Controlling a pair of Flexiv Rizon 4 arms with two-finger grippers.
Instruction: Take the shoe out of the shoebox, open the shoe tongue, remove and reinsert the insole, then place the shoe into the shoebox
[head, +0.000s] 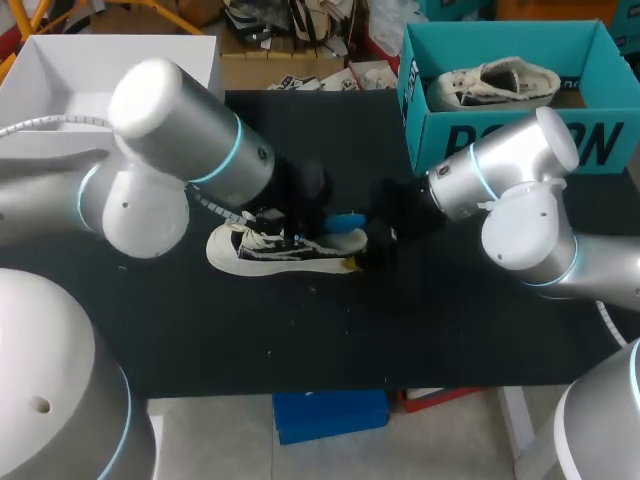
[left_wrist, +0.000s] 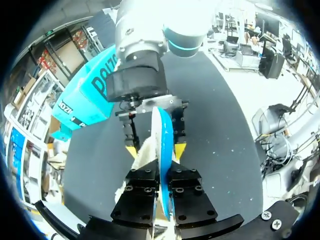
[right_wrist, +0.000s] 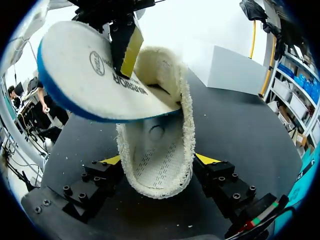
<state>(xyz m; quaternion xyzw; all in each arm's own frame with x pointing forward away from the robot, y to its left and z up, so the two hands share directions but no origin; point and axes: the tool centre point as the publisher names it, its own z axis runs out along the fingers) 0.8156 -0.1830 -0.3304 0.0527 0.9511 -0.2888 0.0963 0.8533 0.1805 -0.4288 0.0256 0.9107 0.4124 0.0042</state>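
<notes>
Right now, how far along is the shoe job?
Done: the shoe lies on the table, out of the shoebox. In hand: the right gripper clamps its heel while the left gripper holds the insole, one end at the shoe's opening; removing or reinserting, unclear. Remaining: boxing the shoe.

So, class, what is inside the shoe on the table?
The bare stitched footbed shows at the heel of the shoe. The insole, pinched by the left gripper, slants over the opening, so the toe end inside is hidden.
</notes>
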